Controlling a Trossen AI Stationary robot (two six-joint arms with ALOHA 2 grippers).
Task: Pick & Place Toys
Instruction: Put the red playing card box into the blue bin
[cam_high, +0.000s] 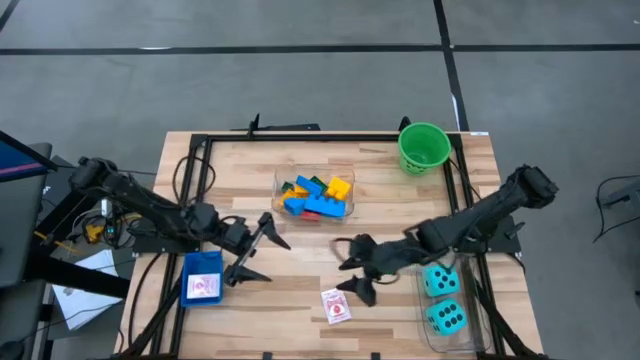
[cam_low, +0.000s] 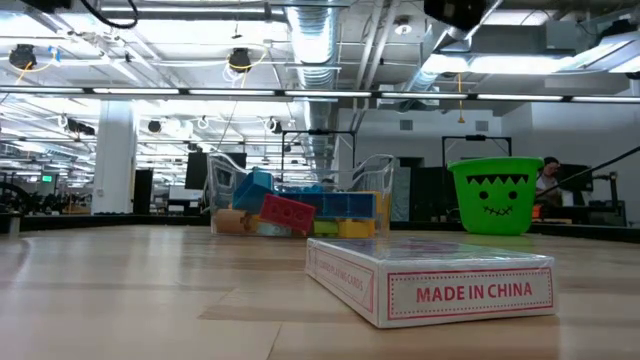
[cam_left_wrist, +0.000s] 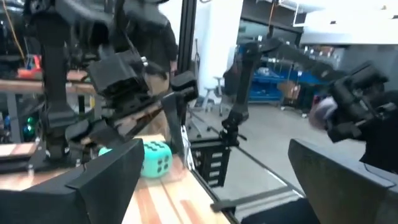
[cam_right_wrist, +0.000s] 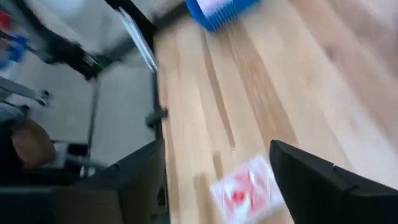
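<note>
A white-and-red card box (cam_high: 336, 306) lies flat on the table near its front edge; it also shows close up in the low view (cam_low: 430, 278) and in the right wrist view (cam_right_wrist: 244, 189). My right gripper (cam_high: 355, 272) is open, well above and beside the box, touching nothing. My left gripper (cam_high: 263, 251) is open and empty, right of the blue tray (cam_high: 203, 278), which holds another card box. Coloured bricks (cam_high: 315, 194) lie in a clear tub. Two teal dice (cam_high: 441, 298) sit in a clear tub at the right; one die shows in the left wrist view (cam_left_wrist: 154, 158).
A green bucket (cam_high: 423, 147) stands at the far right corner and shows in the low view (cam_low: 494, 194). Black frame rails run along the table's left, far and right sides. Bare wood lies between the two grippers and in front of the brick tub.
</note>
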